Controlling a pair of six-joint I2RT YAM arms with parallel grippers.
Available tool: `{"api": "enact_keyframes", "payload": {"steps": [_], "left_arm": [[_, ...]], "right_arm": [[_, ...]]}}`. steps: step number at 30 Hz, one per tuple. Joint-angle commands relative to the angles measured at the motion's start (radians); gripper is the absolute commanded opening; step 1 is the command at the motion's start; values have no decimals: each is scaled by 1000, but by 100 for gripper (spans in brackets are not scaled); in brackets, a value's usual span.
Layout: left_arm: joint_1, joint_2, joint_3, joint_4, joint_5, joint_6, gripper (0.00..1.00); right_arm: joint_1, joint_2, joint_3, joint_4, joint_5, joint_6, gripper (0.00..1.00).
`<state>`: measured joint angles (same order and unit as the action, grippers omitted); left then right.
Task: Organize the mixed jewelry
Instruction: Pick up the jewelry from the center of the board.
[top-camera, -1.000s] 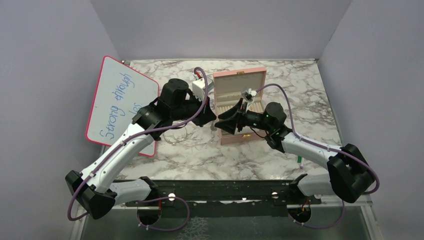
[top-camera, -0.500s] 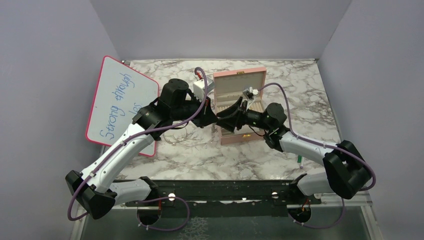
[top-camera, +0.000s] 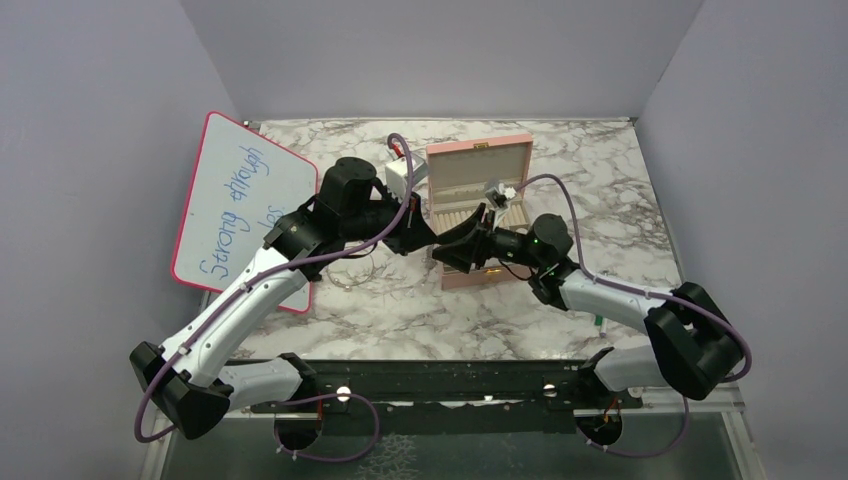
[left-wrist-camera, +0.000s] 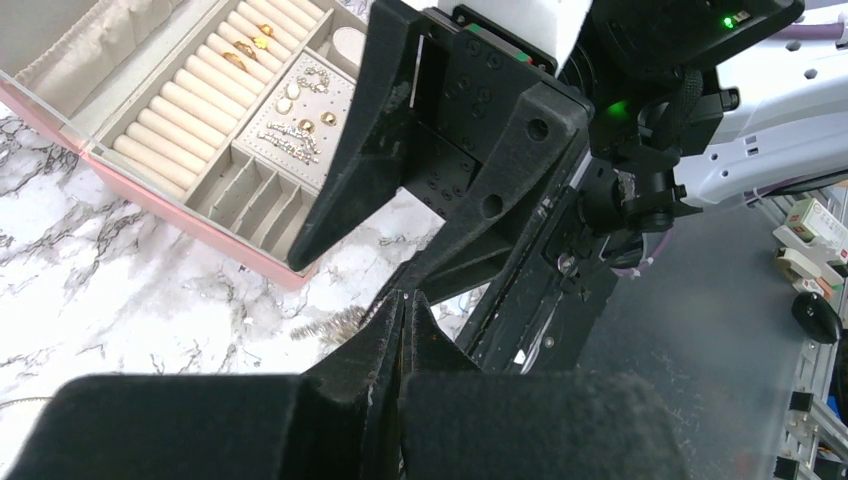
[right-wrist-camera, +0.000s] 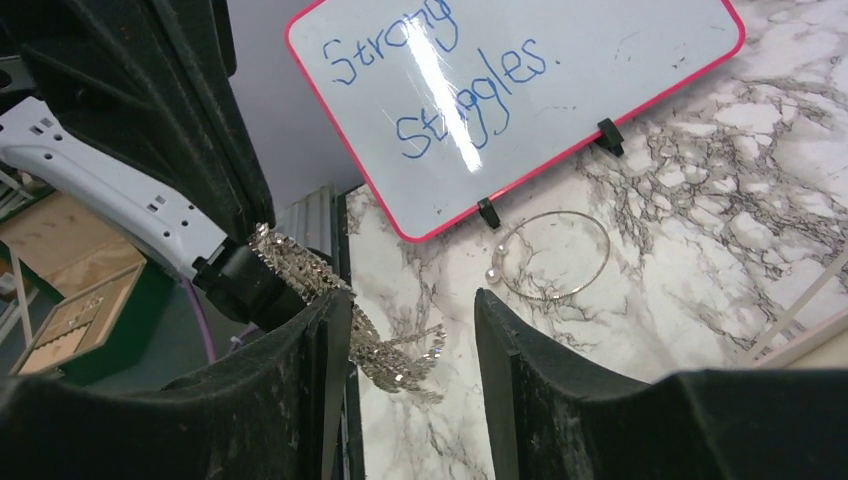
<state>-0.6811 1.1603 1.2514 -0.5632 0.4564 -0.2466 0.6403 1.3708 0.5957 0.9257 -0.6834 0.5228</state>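
Note:
My left gripper (top-camera: 428, 240) is shut on a sparkly silver chain (right-wrist-camera: 400, 355), which hangs from its tips (left-wrist-camera: 403, 297) above the marble just left of the open pink jewelry box (top-camera: 478, 200). The chain also shows in the left wrist view (left-wrist-camera: 325, 322). My right gripper (right-wrist-camera: 410, 300) is open, with the dangling chain just inside its left finger (right-wrist-camera: 300, 370); in the top view it (top-camera: 462, 245) meets the left gripper. Gold rings (left-wrist-camera: 245, 50) and earrings (left-wrist-camera: 300, 125) sit in the box. A thin silver hoop with pearl ends (right-wrist-camera: 555, 255) lies on the table.
A pink-framed whiteboard (top-camera: 240, 210) leans at the left, close to the hoop. A small white camera is mounted on the left gripper's wrist. A green-and-white marker (top-camera: 600, 322) lies by the right arm. Walls enclose the marble table (top-camera: 600, 170).
My right arm has shifted a little to the left, bringing its open jaws against the left gripper's tips. The left arm has barely moved.

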Motion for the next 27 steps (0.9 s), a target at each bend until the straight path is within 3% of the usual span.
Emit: {"api": "enact_keyframes", "payload": {"steps": [1,9,27], "left_arm": [[1,-31,-7,25,-14,-6,0],[2,-15,-6,23,16,0,0],[2,3,-3,42,67,-8,0]], "right_arm": [[6,-65,-30,21,33,-16,54],[5,-50,-13,36,24,-12,58],[9,81,58,77,73,7,54]]}}
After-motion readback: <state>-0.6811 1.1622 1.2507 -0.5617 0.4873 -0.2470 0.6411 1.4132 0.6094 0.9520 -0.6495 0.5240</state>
